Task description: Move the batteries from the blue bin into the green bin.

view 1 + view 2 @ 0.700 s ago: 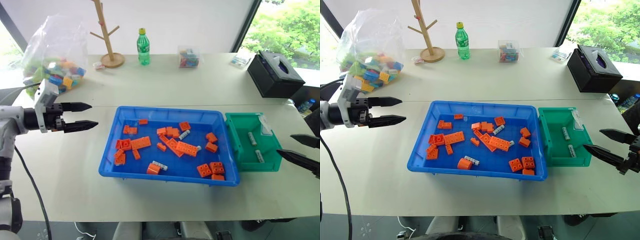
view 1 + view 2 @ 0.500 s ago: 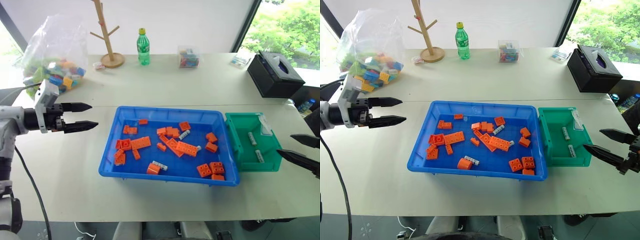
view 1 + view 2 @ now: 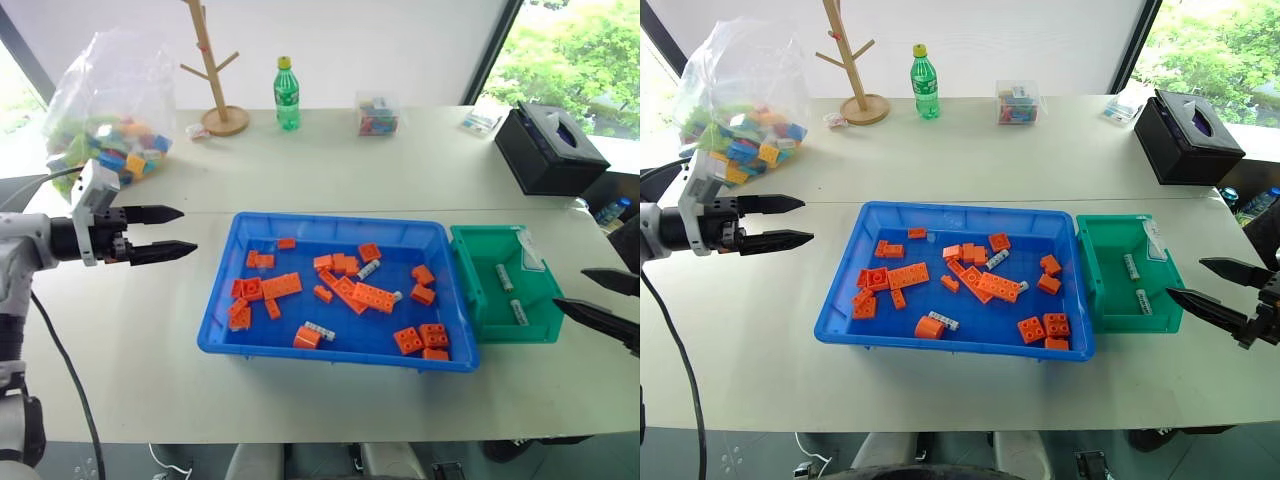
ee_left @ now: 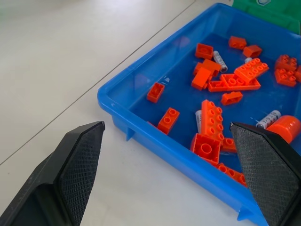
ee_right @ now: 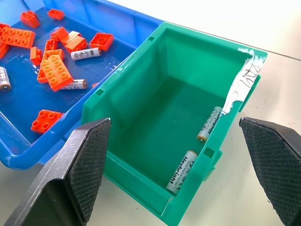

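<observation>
Silver-white batteries (image 5: pixel 183 172), two of them, lie lengthwise in the green bin (image 5: pixel 141 94) just ahead of the wide-open, empty right gripper (image 3: pixel 1220 292), four more lie among orange bricks (image 3: pixel 374 296) in the blue bin (image 3: pixel 330 222) beyond, and the left gripper (image 3: pixel 165 232) gapes empty.

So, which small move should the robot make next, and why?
Probably the right claw, open and empty beside the green bin, should reach over the blue bin for the battery toward the back right. Two batteries already lie in the green bin; others remain among the orange bricks.
</observation>
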Controlling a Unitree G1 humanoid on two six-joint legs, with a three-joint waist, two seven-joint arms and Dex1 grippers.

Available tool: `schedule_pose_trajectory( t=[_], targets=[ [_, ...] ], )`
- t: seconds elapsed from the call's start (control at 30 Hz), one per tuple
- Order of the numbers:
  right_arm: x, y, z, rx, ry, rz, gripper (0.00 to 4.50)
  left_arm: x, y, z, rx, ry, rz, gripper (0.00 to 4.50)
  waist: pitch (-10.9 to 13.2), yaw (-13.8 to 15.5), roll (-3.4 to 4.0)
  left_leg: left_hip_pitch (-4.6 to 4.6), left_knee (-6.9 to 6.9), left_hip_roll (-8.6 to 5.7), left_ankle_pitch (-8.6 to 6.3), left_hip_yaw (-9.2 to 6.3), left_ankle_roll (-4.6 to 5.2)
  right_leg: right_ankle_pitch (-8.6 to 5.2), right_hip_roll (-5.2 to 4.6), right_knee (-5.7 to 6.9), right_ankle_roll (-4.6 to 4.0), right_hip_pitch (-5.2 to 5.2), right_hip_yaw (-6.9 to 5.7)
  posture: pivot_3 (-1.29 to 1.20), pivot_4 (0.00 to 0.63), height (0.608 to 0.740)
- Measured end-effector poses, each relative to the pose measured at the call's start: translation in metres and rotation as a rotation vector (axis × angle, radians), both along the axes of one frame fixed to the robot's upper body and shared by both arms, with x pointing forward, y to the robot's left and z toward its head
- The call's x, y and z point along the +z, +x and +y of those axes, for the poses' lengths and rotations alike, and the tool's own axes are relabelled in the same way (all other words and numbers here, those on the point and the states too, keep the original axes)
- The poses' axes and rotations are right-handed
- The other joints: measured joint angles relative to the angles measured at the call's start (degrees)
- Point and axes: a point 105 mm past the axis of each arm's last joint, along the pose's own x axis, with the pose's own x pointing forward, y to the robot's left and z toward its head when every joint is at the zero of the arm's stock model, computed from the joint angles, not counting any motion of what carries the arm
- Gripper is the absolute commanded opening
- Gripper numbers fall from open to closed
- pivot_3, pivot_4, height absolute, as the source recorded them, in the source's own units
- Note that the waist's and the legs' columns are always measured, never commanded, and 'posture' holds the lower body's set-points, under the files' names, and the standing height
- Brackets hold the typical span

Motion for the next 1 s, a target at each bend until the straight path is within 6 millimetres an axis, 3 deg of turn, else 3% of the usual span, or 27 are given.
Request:
schedule_pose_trajectory(
  t=[0.33,0.43,0.63,0.87,1.0],
  targets=[
    [0.001,0.001,-0.001,-0.006,-0.015,-0.008,4.49,0.000,0.000,-0.003,-0.006,-0.003,-0.006,4.45,0.0,0.0,0.00,0.01,0.01,0.00,0.00,0.00,0.00,0.00,0.00,0.02,0.00,0.00,0.00,0.00,0.150,0.736],
    [0.012,0.010,0.005,0.012,-0.033,-0.057,4.49,0.003,0.001,-0.009,-0.033,-0.006,-0.016,4.45,0.0,-0.2,0.00,0.01,0.08,0.00,0.00,0.03,0.00,0.00,0.00,0.07,0.00,0.00,0.01,0.00,0.150,0.736],
    [0.047,0.038,0.071,0.297,-0.178,-0.161,4.49,0.017,-0.005,-0.039,-0.205,0.063,-0.055,4.45,0.0,-0.4,0.01,0.08,0.13,0.03,0.00,0.00,-0.01,0.00,0.06,0.17,0.00,0.02,0.00,0.00,0.150,0.736],
    [0.038,0.069,0.165,0.601,-0.200,-0.187,4.49,0.030,-0.017,-0.060,-0.383,0.145,-0.069,4.45,0.0,-0.5,0.05,-0.57,0.64,0.01,0.01,-0.03,-0.02,0.01,0.02,0.25,0.02,-0.41,-0.10,0.00,0.150,0.736],
    [0.016,0.086,0.209,0.703,-0.219,-0.158,4.49,0.026,-0.027,-0.062,-0.454,0.218,-0.055,4.45,0.0,-0.2,0.04,-0.71,0.63,0.01,0.00,-0.08,-0.02,0.01,0.02,0.24,0.01,-0.57,-0.13,0.00,0.150,0.736]
  ],
)
